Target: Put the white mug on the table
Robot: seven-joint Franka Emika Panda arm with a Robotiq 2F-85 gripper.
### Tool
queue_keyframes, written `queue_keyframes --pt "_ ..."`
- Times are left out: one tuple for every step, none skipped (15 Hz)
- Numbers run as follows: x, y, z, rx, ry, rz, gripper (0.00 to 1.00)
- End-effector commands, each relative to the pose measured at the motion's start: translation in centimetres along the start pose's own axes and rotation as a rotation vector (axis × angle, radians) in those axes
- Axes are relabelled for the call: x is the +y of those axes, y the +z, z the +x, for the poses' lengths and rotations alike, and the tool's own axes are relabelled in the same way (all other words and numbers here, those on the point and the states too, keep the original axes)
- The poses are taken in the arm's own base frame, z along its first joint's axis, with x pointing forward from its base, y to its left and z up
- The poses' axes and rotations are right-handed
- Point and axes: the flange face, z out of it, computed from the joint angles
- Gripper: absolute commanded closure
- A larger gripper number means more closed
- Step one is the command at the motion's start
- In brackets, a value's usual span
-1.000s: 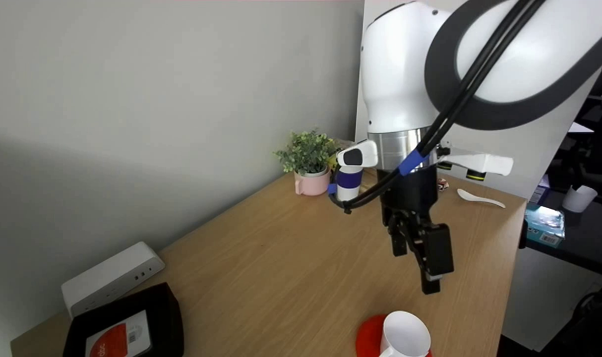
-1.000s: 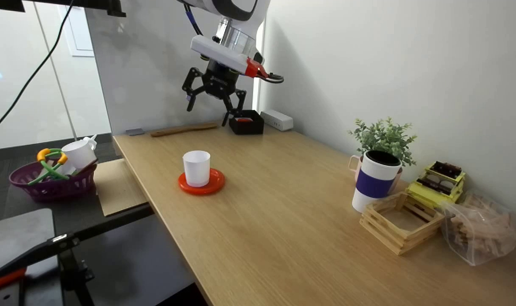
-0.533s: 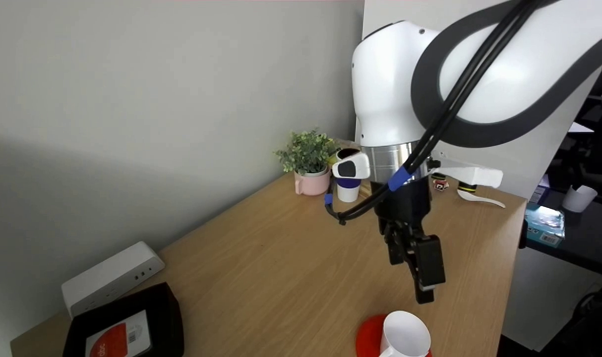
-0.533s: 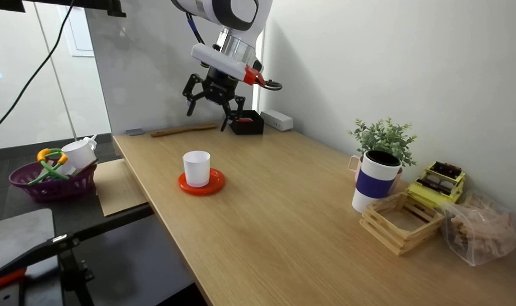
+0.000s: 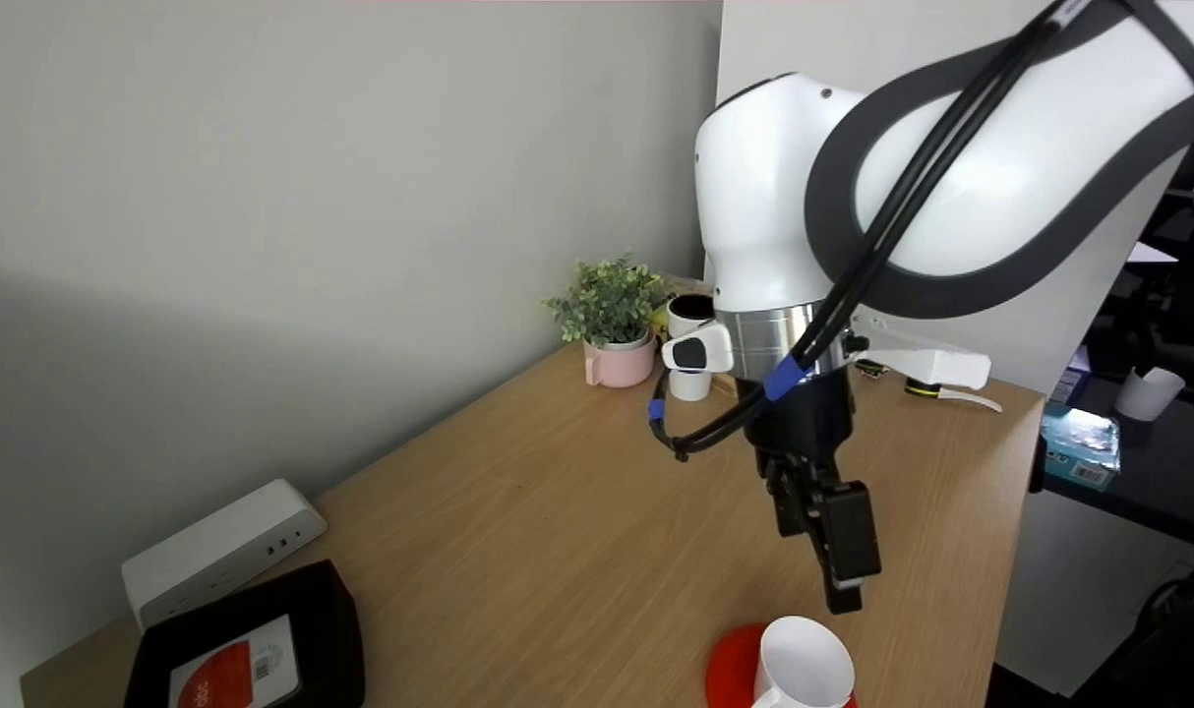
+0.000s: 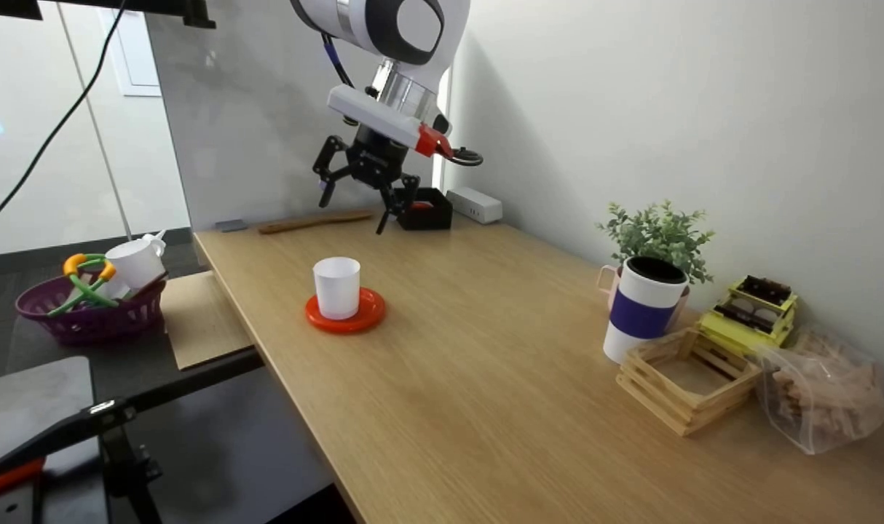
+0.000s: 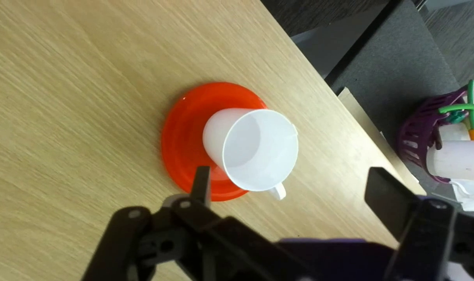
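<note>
The white mug (image 6: 336, 289) stands upright on the round red plate (image 6: 373, 309), on the wood-grain table (image 6: 471, 378). The mug shows in the other views too (image 5: 804, 664) (image 7: 256, 150); its handle points toward the gripper's side in the wrist view. My gripper (image 6: 353, 213) is open and empty, held above the table and higher than the mug. In the wrist view its spread fingers (image 7: 290, 172) stand apart, with the mug ahead of the gap and nearer the left finger. Nothing touches the mug but the plate.
A black box (image 5: 331, 629) and a white power strip (image 5: 225, 551) lie by the wall. A banded white cup (image 6: 640, 313), a plant (image 6: 660, 236), a wooden crate (image 6: 686, 386) and a plastic bag (image 6: 824, 393) stand along the wall side. A purple basket (image 6: 92, 320) sits off the table.
My open gripper has moved down toward the table and the mug's height. The mug and plate have not moved.
</note>
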Motion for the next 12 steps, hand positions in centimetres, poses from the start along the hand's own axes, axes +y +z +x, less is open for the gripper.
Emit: queue_keyframes --pt "1.5 1.8 0.4 0.003 0.039 0.009 0.00" --pt "1.8 2.4 0.4 0.001 0.045 0.012 0.00" --pt "2.0 2.9 0.5 -0.003 0.053 0.015 0.00" --pt "2.3 3.6 0.6 -0.007 0.063 0.017 0.00" --pt "2.6 4.1 0.7 -0.008 0.075 0.017 0.00" --pt "2.7 4.7 0.8 -0.014 0.086 0.019 0.00" --pt "3.0 5.2 0.9 -0.016 0.096 0.020 0.00" --pt "3.1 5.7 1.0 -0.023 0.104 0.023 0.00" --pt "3.3 6.1 1.2 -0.028 0.111 0.023 0.00" --pt "3.4 6.5 1.3 -0.036 0.118 0.026 0.00" --pt "3.8 6.8 1.5 -0.041 0.127 0.024 0.00" --pt "4.0 7.2 1.6 -0.048 0.137 0.025 0.00"
